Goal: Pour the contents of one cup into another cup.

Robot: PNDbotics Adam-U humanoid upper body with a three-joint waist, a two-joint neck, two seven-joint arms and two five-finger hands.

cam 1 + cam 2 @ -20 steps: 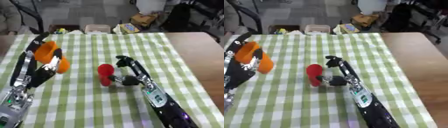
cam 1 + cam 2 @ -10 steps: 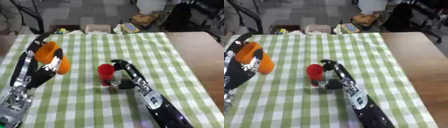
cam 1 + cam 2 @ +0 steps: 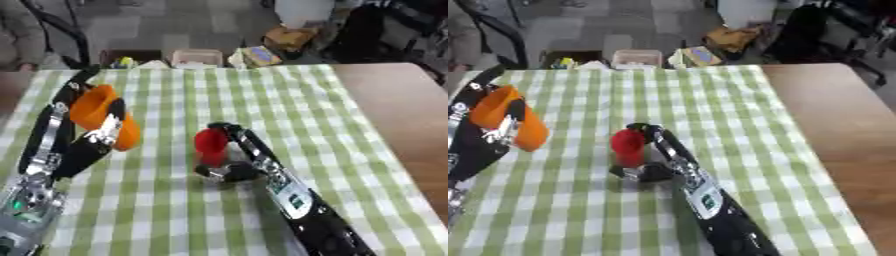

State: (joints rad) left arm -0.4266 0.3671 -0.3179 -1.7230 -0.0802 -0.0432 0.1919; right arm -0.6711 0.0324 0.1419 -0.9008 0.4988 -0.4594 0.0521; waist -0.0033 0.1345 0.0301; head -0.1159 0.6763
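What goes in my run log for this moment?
left hand: holds orange cup raised | right hand: curled around red cup on checked cloth

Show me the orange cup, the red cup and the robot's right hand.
orange cup (image 3: 94, 111): left eye view, its side wall.
red cup (image 3: 210, 145): left eye view, its side.
right hand (image 3: 234, 171): left eye view, the palm beside the cup.

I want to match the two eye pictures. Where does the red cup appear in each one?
Left eye view: red cup just left of centre, right hand curled round it.
Right eye view: left of centre, nearer the left edge.
Shared landmark: orange cup in the left hand, left side.
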